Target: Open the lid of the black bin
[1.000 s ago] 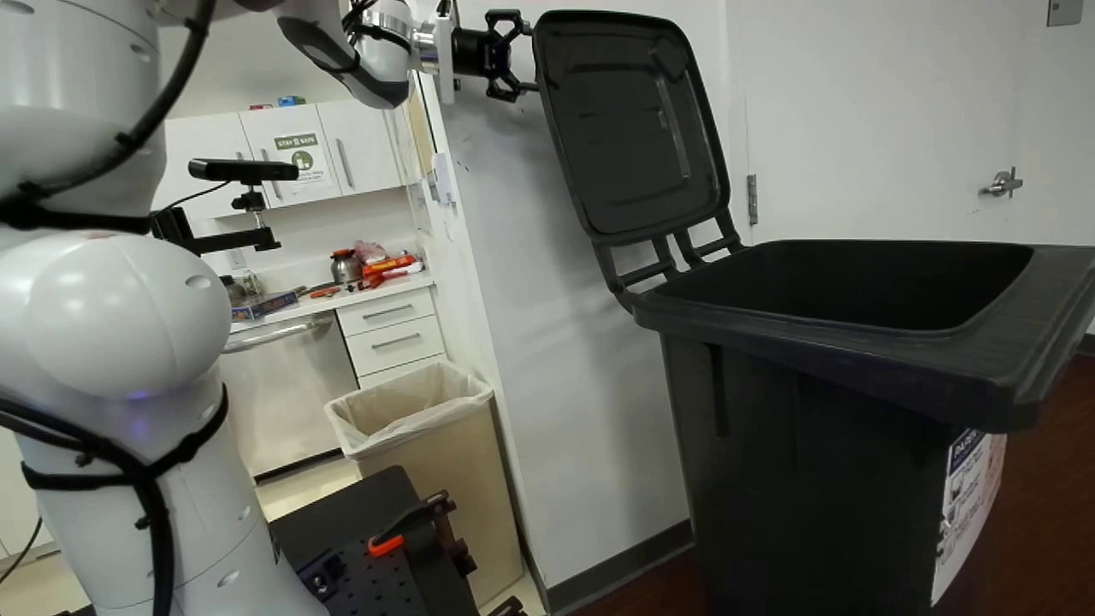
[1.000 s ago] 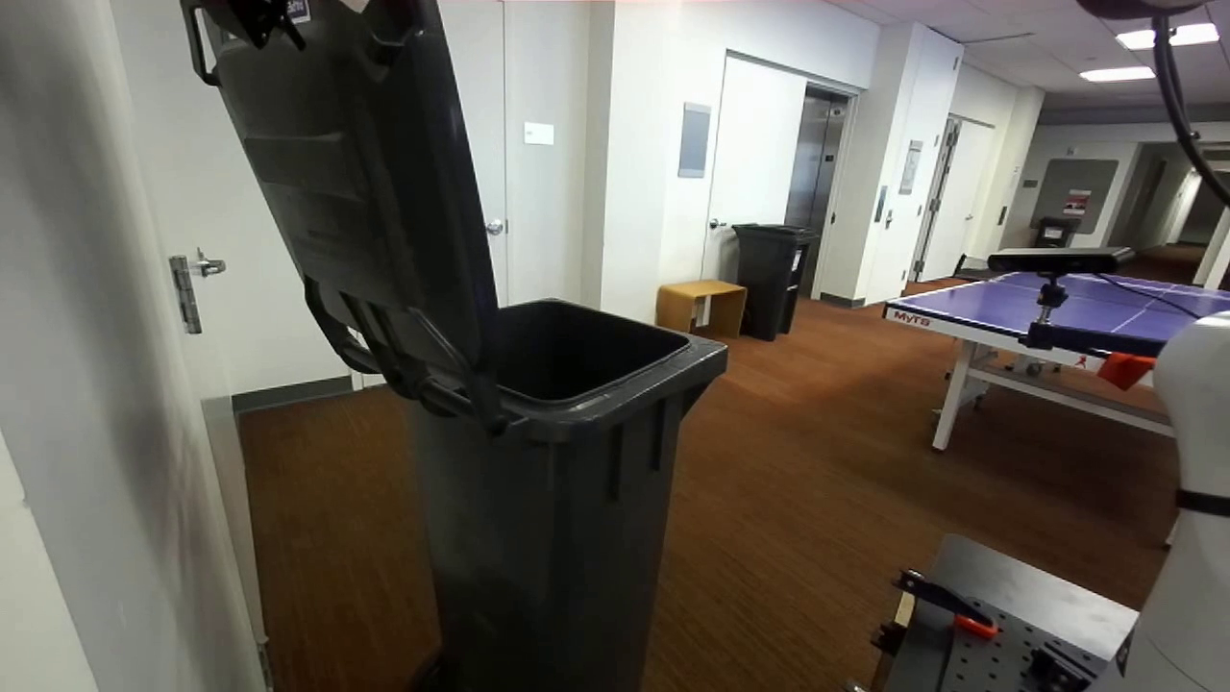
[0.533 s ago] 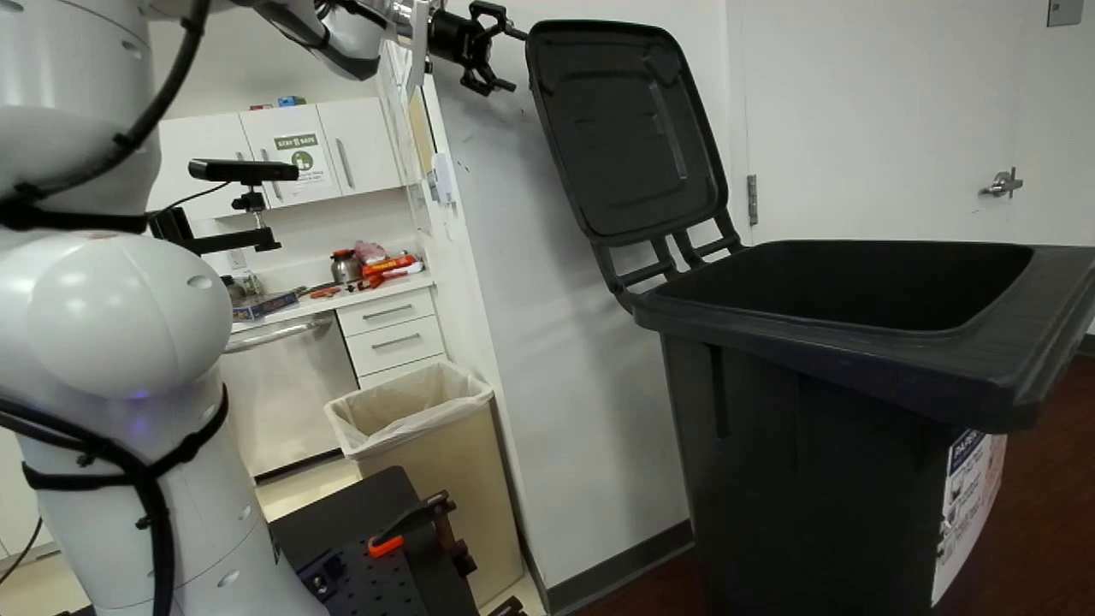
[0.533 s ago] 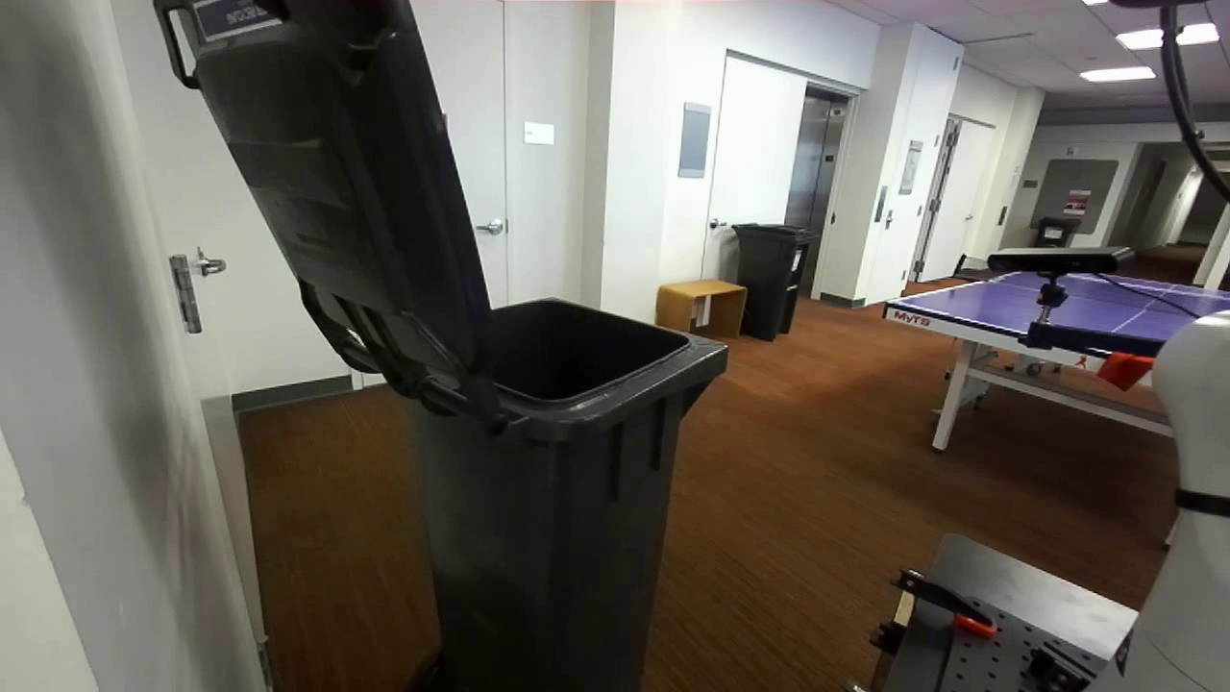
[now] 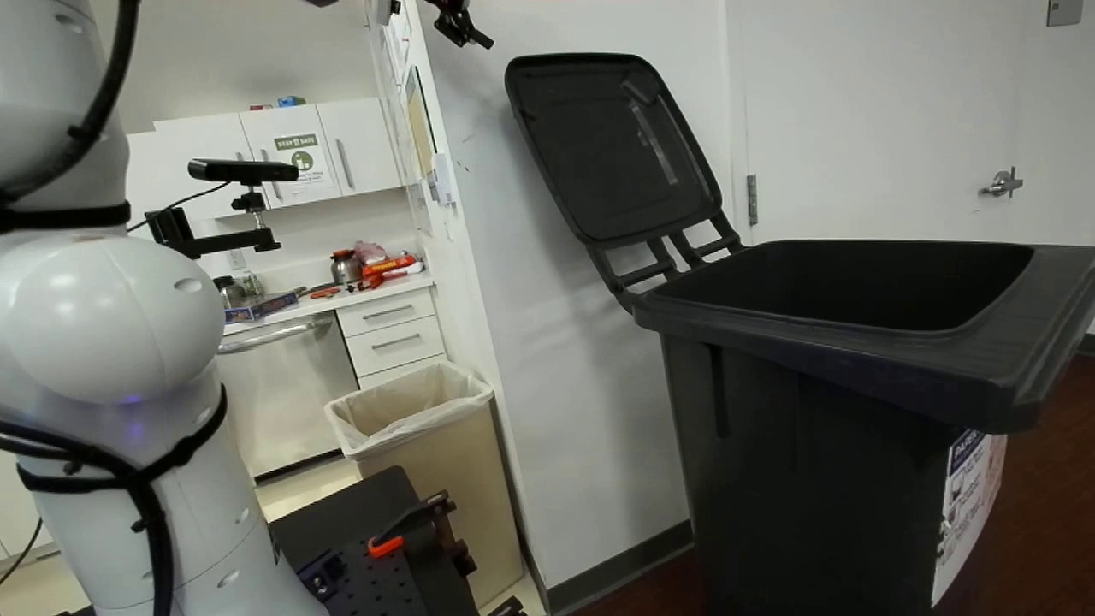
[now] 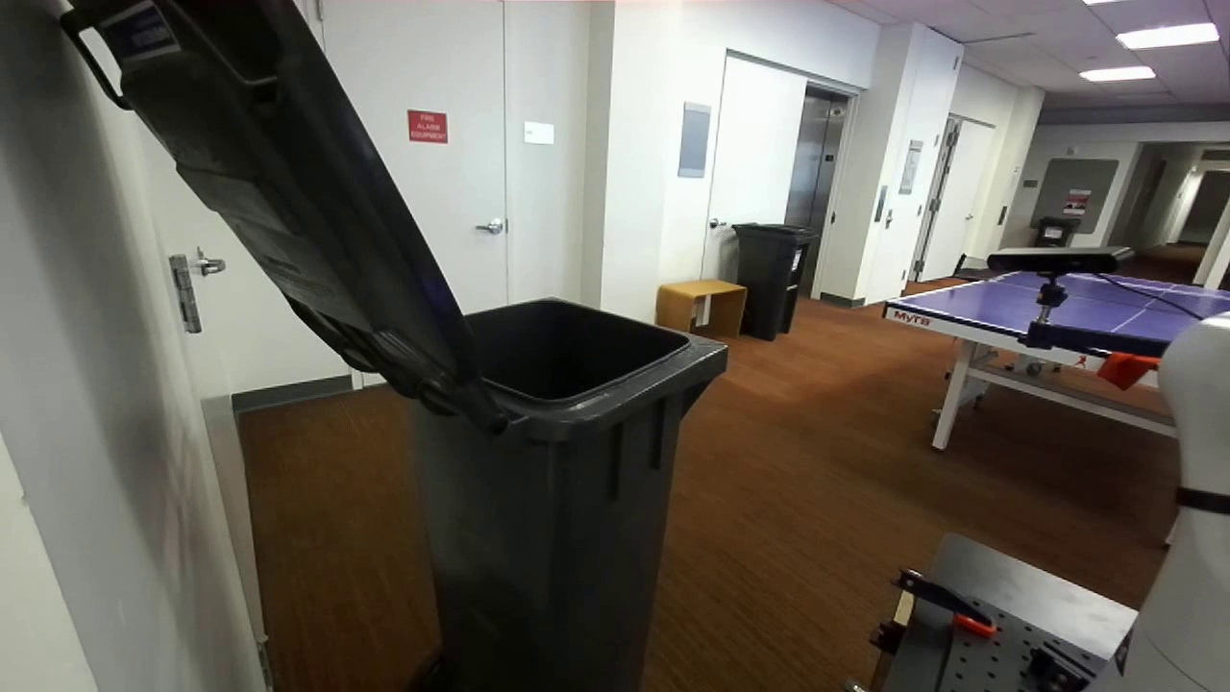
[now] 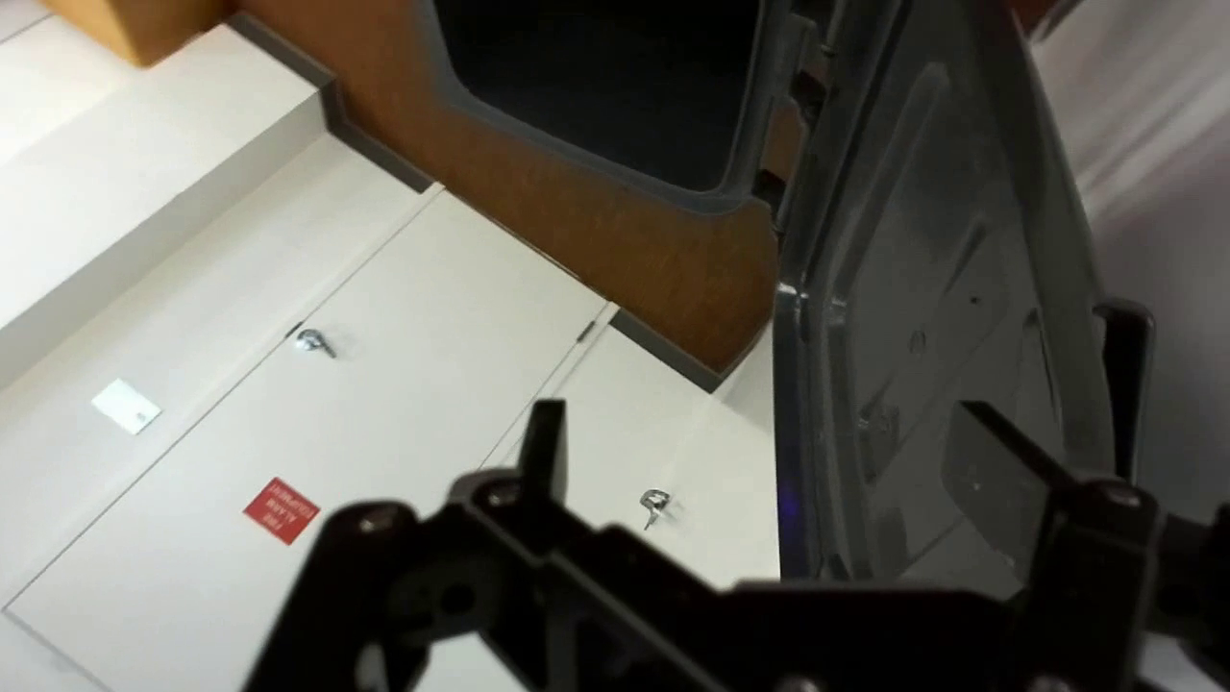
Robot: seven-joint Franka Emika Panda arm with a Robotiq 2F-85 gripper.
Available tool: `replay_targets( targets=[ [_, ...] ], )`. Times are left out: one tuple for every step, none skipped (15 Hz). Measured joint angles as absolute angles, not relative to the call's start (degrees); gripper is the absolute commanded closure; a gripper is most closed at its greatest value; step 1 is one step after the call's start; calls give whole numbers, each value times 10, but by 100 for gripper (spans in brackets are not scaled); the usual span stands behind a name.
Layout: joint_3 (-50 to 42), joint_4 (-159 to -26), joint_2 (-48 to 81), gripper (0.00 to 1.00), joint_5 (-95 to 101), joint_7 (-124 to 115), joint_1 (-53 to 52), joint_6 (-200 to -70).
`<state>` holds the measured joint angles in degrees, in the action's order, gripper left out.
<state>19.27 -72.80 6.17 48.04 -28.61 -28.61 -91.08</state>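
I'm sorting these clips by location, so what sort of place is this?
Probably an office or lab building's common area: white kitchen cabinets, a ping-pong table, and a red fire alarm sign on a door.

The brown floor (image 6: 817, 481) carries the black bin (image 6: 553, 519), wooden stool (image 6: 703, 288) and table (image 6: 1057, 300).

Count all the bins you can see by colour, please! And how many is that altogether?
Black: 3, the wheelie bin with its lid up, a closed bin beside the wooden bench, and a tiny-looking bin far back
Beige: 1, the lined kitchen bin
Total: 4
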Motion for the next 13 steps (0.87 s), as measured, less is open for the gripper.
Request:
replay_targets(
  targets=[
    [185, -733, 47, 0, 439, -286, -270, -937],
    [175, -742, 34, 0, 396, -285, -254, -965],
    [163, -755, 22, 0, 350, -284, -237, -999],
    [149, -771, 10, 0, 306, -281, -221, -1034],
    [135, -790, -1, 0, 259, -274, -207, -1074],
    [121, -810, -11, 0, 215, -264, -195, -1113],
    [108, -830, -20, 0, 170, -251, -186, -1149],
    [96, -850, -29, 0, 123, -234, -180, -1182],
    [86, -870, -39, 0, 76, -216, -176, -1209],
    [77, -889, -49, 0, 27, -195, -176, -1228],
    [70, -905, -60, 0, -23, -173, -176, -1237],
    [68, -918, -70, 0, -73, -151, -173, -1238],
    [68, -929, -81, 0, -117, -130, -168, -1235]
  ],
)
